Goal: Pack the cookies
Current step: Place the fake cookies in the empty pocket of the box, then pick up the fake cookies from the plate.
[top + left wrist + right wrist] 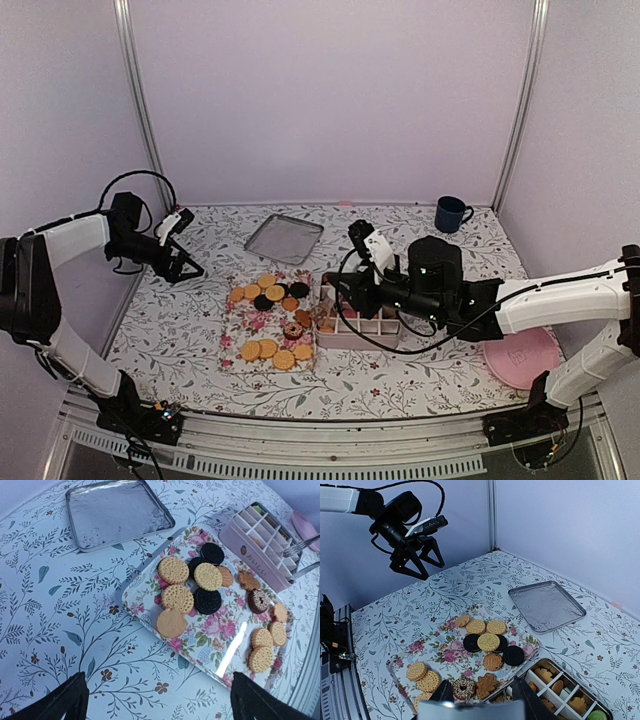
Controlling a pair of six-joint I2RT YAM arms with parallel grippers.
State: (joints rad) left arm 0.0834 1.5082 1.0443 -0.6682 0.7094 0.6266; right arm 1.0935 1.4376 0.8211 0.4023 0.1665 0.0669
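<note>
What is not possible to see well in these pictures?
Box: top view, the right arm covers most compartments; right wrist view, the bottom edge cuts it.
Right gripper: right wrist view, its fingers are blurred and cut by the bottom edge.
Plate: top view, the arm hides one side.
Mug: top view, too small to see inside.

One camera overlooks the whole table (180, 320) from above; both nearer wrist cameras angle down at the floral tray (220, 630).

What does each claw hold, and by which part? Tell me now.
Nothing visible. The left claw hangs open in midair; the right claw stands open over the divided box, its gap empty.
</note>
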